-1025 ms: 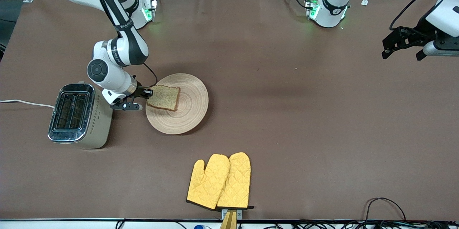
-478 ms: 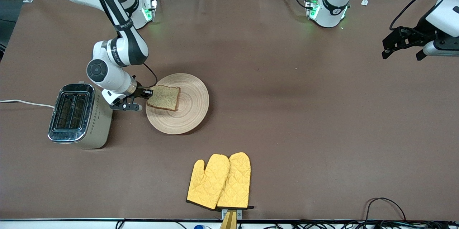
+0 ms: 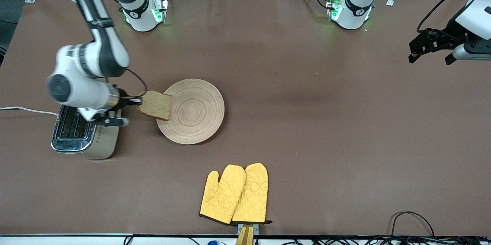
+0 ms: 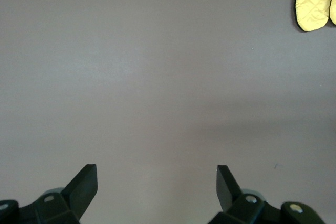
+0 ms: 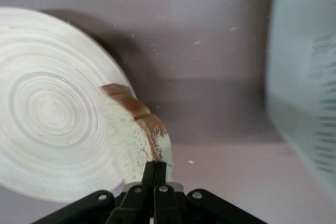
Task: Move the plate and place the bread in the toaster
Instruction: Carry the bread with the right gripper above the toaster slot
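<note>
the bread point(image 3: 155, 105) is off the plate point(image 3: 195, 111) and in the air, pinched by one edge in the right gripper point(image 3: 135, 100), whose jaws are closed thin on the crust; in the right wrist view the fingers meet almost flat on the slice point(image 5: 137, 142). it hangs over the bare table between the plate's rim and the toaster point(image 3: 82, 130), with its free corner overlapping the rim. judging by this, the pick is done and the carry is partway; what is left is to bring the slice over one of the two slots, turn it edge-down and let it drop in. whether the plate move is finished cannot be told from here; the plate lies flat just beside the toaster, on the side toward the left arm. the bread is a squarish brown slice, speckled, with a darker crust, and it holds its shape though gripped by one edge only. the plate is round, pale wood with ring grain, shallow and bare. the toaster is cream with a shiny chrome top, a row of small marks on its side and a white cord point(image 3: 27, 110); the right arm's wrist covers part of its top. the table point(image 3: 307, 122) has a matte brown cover. two yellow quilted mitts point(image 3: 234, 194) lie nearer the camera. the left gripper point(image 4: 156, 182) waits over bare table at the left arm's end, jaws wide apart and holding nothing.
</note>
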### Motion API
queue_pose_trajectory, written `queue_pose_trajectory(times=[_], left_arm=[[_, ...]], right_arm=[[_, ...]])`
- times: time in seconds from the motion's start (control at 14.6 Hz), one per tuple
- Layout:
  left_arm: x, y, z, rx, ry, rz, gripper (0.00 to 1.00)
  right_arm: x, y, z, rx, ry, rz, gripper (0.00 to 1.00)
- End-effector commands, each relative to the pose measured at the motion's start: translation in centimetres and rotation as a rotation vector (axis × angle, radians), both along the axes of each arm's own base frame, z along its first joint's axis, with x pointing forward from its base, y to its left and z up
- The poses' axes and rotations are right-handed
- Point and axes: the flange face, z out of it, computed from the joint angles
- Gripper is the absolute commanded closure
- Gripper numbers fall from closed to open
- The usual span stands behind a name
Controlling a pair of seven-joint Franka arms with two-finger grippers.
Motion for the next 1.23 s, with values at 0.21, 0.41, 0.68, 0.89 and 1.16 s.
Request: queue_pose_trajectory(times=[0.21,0.41,0.68,0.89,1.16], left_arm=[[0.2,0.2,0.4,-0.012,-0.006,-0.005,0.0],[0.2,0.2,0.4,-0.012,-0.006,-0.005,0.0],[0.3,0.2,0.4,-0.012,-0.007,-0.005,0.0],[0.2,0.2,0.4,-0.012,-0.006,-0.005,0.0],[0.2,0.2,0.4,-0.012,-0.006,-0.005,0.0]], right_arm=[[3.6,-4.6,13.2,-0.18,-0.058,0.09,1.0],[4.4,-5.6,16.2,-0.355,-0.108,0.143,1.0],[5.0,-7.3,17.1,-0.517,-0.141,0.181,1.0],[5.7,-8.1,16.4,-0.556,-0.154,0.179,1.0],[6.2,-8.1,14.3,-0.559,-0.131,0.178,1.0]])
